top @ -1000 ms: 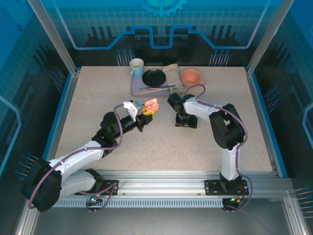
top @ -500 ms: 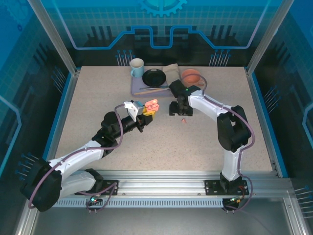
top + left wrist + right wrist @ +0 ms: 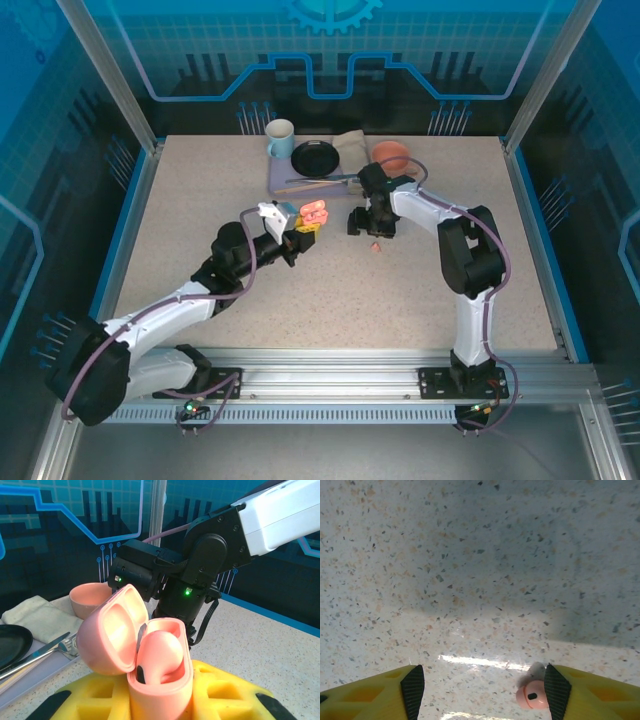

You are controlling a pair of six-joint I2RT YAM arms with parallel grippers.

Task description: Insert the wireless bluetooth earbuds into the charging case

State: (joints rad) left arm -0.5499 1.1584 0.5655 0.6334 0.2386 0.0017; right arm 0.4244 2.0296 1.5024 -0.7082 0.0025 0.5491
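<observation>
My left gripper (image 3: 305, 232) is shut on the salmon-pink charging case (image 3: 313, 212), holding it upright above the table's middle. In the left wrist view the charging case (image 3: 160, 680) stands between my yellow fingers (image 3: 235, 695) with its lid (image 3: 107, 635) swung open to the left, and one pink earbud (image 3: 162, 652) sits in it. A second pink earbud (image 3: 375, 246) lies loose on the table. My right gripper (image 3: 365, 225) hovers open just behind it. In the right wrist view that earbud (image 3: 532, 697) lies beside the right fingertip pad (image 3: 557, 692) of my right gripper (image 3: 485, 692).
At the back stand a pale blue mug (image 3: 280, 138), a black plate (image 3: 315, 158), a folded cloth (image 3: 352, 150) and a pink bowl (image 3: 390, 153), with cutlery (image 3: 320, 181) on a grey mat. The right arm (image 3: 200, 570) is close to the right of the case.
My right gripper has lifted off the table and moved back, and a pink earbud now shows on the table where it was. The left gripper has shifted slightly with the case.
</observation>
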